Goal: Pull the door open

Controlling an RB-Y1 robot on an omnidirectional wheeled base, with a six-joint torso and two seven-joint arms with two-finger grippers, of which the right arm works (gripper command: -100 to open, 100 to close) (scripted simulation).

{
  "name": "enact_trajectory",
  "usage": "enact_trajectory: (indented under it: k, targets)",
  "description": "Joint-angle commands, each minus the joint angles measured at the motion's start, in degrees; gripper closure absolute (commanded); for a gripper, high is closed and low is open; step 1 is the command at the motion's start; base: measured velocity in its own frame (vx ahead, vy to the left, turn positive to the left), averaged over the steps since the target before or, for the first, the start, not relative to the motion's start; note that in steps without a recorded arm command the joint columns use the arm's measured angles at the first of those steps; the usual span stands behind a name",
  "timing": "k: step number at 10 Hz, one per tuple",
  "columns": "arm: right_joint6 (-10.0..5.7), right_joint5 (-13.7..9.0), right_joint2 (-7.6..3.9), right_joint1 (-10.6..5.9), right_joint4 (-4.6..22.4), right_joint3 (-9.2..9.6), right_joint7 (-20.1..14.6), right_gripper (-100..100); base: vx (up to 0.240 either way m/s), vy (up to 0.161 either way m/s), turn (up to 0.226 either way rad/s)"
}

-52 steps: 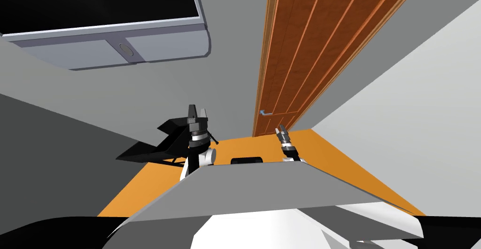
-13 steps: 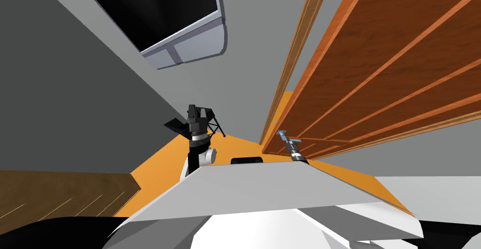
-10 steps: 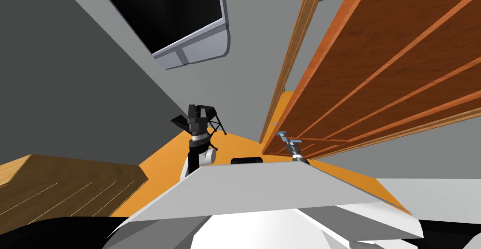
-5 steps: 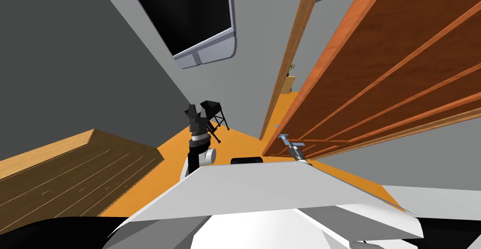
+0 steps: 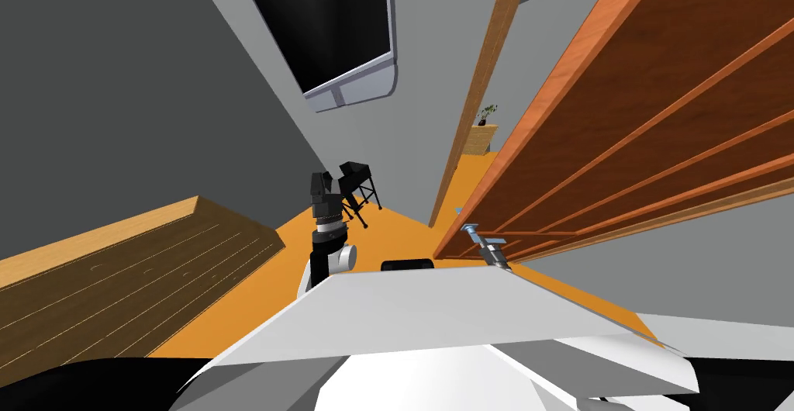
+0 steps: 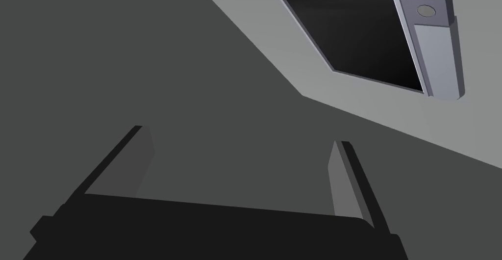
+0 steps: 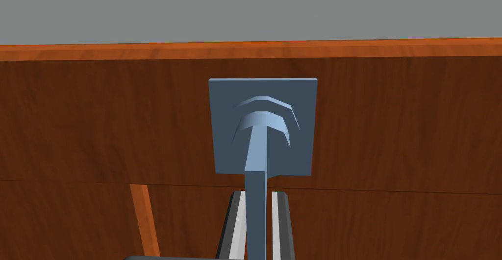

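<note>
Right gripper (image 7: 258, 197) is clamped on the blue-grey metal lever handle (image 7: 256, 154). Its thin fingers (image 7: 238, 222) press flat on both sides of the lever, just short of the square backplate (image 7: 294, 124).

The reddish-brown panelled wooden door (image 5: 620, 112) is part-way open. Its free edge stands clear of the light wood frame (image 5: 482, 88), and orange floor (image 5: 465, 170) shows through the gap.

Left gripper (image 5: 319, 185) is raised well apart from the door, fingers spread wide, holding nothing.

Risks:
- The blades grip a narrow, smooth lever, so a straight pull that ignores the door's arc likely slides them off the lever end.
- A base parked inside the door's swing path stalls the door.
- Wrist twist loads the lever sideways and could break the grip.
</note>
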Motion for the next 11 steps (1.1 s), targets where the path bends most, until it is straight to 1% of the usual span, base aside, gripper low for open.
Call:
enact_trajectory:
  k: [1, 2, 6, 7, 8, 9, 11]
  targets:
    - [-1.15, 0.19, -0.17, 0.17, 0.84, 0.21, -0.25, 100, -0.241, -0.082, 0.130]
    - [-2.14, 0.32, -0.45, 0.29, 1.48, 0.33, -0.55, 100, -0.250, -0.074, 0.228]
    - [-4.96, 0.68, -1.26, 0.64, 3.33, 0.67, -1.38, 100, -0.226, -0.063, 0.178]
    - [-5.40, 0.74, -1.38, 0.70, 3.62, 0.73, -1.51, 100, -0.237, -0.068, 0.141]
    - [-4.88, 0.81, -1.11, 0.56, 3.36, 0.89, -1.40, 100, -0.101, -0.027, 0.032]
    - [-5.53, 0.97, -1.22, 0.43, 4.07, 1.15, -1.60, 100, -0.143, -0.051, 0.169]
    - [-6.13, 1.03, -1.45, 0.24, 4.70, 1.26, -1.78, 100, -0.241, -0.051, 0.173]
